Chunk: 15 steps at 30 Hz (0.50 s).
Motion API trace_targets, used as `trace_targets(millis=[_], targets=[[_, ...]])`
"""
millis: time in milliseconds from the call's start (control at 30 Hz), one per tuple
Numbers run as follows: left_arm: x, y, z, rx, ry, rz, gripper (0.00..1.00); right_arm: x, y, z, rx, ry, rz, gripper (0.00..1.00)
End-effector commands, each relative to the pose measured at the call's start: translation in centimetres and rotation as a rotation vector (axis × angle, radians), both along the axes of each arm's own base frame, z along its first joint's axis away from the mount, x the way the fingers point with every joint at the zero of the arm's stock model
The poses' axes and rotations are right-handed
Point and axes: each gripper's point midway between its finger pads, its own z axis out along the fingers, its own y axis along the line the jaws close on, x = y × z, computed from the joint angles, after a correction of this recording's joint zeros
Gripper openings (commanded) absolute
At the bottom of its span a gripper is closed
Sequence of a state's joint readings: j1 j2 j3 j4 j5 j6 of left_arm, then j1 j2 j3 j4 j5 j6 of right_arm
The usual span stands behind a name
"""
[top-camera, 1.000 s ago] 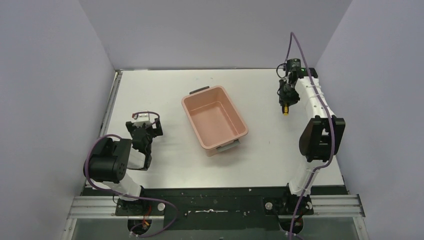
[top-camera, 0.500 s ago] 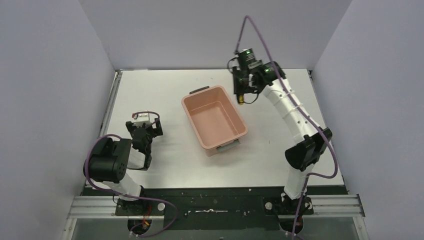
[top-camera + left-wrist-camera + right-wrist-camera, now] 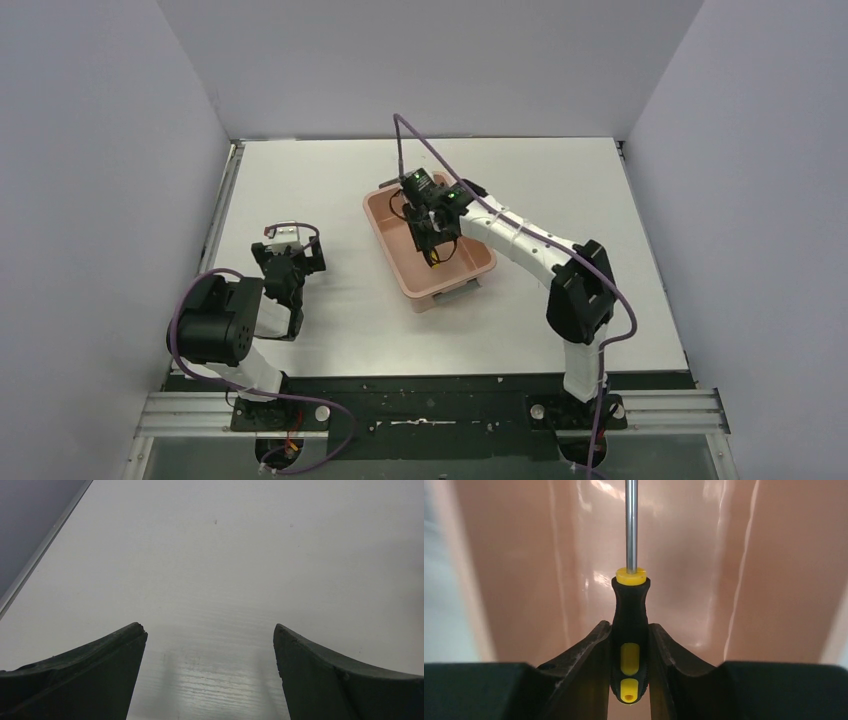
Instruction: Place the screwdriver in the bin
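My right tool [image 3: 630, 630] is clamped on the black handle of the slim screwdriver [image 3: 630, 605], which has a yellow band and a thin metal shaft. It hangs over the inside of the salmon-pink rectangular plastic bin [image 3: 774, 580] with grey handles. The shaft points away from my fingers toward the bin's inner surface, and I cannot tell whether the tip touches it. The pick-up and carry look done. What is left, I judge, is to part the fingers so the screwdriver drops inside the bin. My left tool [image 3: 210, 635] hovers with its fingers apart over the white counter [image 3: 225, 540], well left of the bin, holding nothing.
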<state>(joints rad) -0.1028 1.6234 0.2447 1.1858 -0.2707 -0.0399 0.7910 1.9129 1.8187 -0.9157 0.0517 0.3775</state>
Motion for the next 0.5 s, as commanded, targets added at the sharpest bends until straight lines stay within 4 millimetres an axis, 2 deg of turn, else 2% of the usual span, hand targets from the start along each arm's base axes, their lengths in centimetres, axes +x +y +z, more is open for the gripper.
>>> trace_targets(millis=[0, 100, 167, 233, 333, 400, 467], targets=[[0.5, -0.1, 1.4, 0.000, -0.048, -0.014, 0.97, 1.1, -0.3, -4.7, -0.035, -0.007, -0.026, 0.00], [0.5, -0.1, 1.4, -0.001, -0.048, -0.013, 0.97, 1.0, -1.3, -8.9, -0.114, 0.033, -0.023, 0.00], [0.5, -0.1, 1.3, -0.001, -0.047, -0.013, 0.97, 0.9, -1.6, -10.8, -0.141, 0.045, -0.020, 0.02], [0.5, -0.1, 1.4, -0.001, -0.048, -0.013, 0.97, 0.9, -2.0, -12.1, -0.161, 0.057, -0.028, 0.08], [0.5, -0.1, 1.4, -0.001, -0.048, -0.013, 0.97, 1.0, -2.5, -12.7, -0.178, 0.058, -0.048, 0.26], [0.5, -0.1, 1.3, -0.001, -0.047, -0.012, 0.97, 1.2, -2.6, -12.1, -0.181, 0.043, -0.057, 0.38], [0.5, -0.1, 1.3, 0.000, -0.046, -0.013, 0.97, 1.3, -2.5, -10.9, -0.171, 0.024, -0.060, 0.45]])
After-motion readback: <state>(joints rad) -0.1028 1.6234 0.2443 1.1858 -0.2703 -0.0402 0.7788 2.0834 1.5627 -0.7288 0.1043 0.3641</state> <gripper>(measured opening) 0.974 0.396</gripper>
